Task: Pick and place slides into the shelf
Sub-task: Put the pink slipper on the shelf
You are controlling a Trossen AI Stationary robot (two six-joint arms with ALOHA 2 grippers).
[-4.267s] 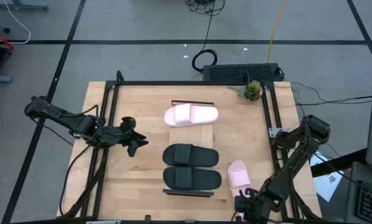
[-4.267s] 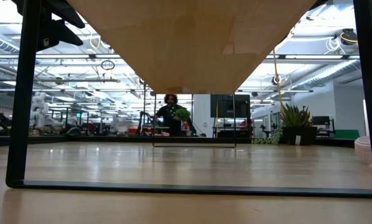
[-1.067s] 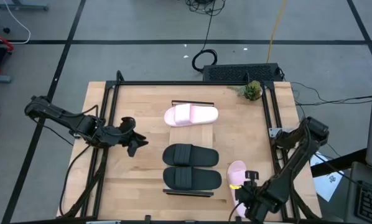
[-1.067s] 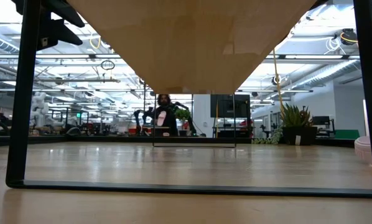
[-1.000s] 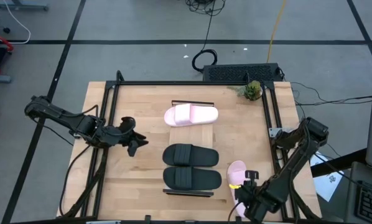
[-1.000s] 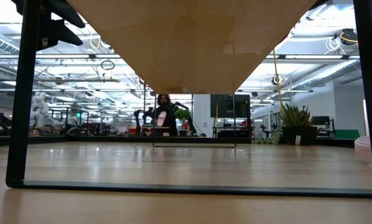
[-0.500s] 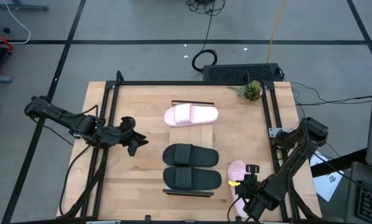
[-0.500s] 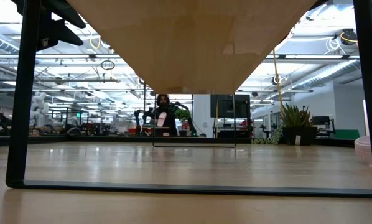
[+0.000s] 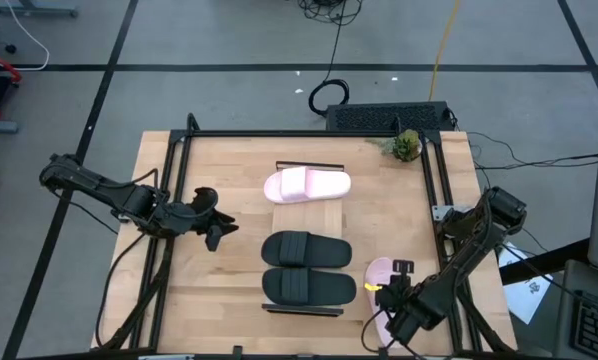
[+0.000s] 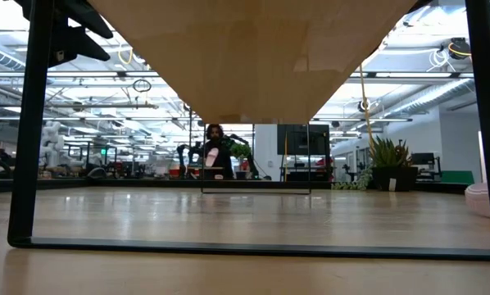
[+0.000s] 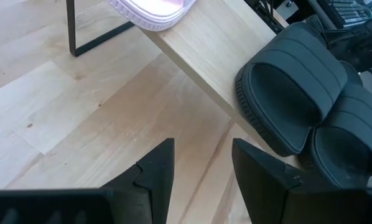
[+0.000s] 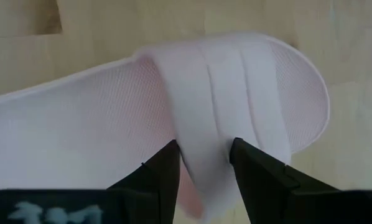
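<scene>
Reaching for the loose pink slide (image 9: 380, 274) on the bench (image 9: 244, 180), right end effector (image 12: 201, 163) lines up with its strap; left end effector (image 11: 195, 163) idles open; shelf (image 9: 304, 230) placement next

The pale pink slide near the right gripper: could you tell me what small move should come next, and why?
Probably lower the open gripper onto its strap, then close. In the right wrist view the right gripper has its two dark fingers on either side of the wide strap of the pale pink open-toe slide, which appears to lie beside the light-wood slatted shelf. The other three slides are already on it.
</scene>
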